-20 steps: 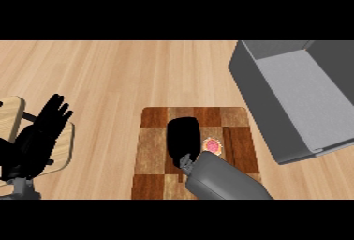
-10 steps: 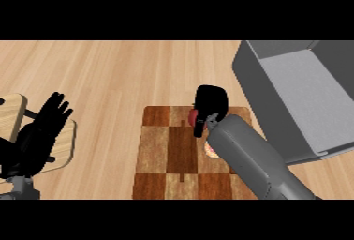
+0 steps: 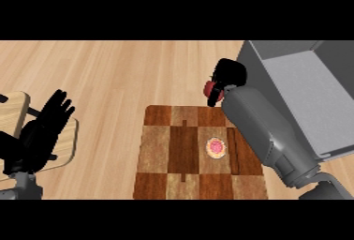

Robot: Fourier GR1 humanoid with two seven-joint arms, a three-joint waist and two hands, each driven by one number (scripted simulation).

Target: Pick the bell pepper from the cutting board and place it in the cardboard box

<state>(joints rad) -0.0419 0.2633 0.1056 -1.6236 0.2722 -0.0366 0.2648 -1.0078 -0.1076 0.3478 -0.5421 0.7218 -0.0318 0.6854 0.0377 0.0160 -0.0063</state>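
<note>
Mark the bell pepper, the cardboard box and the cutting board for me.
bell pepper [image 3: 210, 90], head view, its visible red side.
cardboard box [image 3: 311, 98], head view, bare inner floor.
cutting board [image 3: 166, 150], head view, bare left part.

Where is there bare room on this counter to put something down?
Bare counter lies between the resting left hand and the cutting board, and across the far side to the right hand. The board's left squares are free. It is crowded where the right hand, pepper and grey box meet.
</note>
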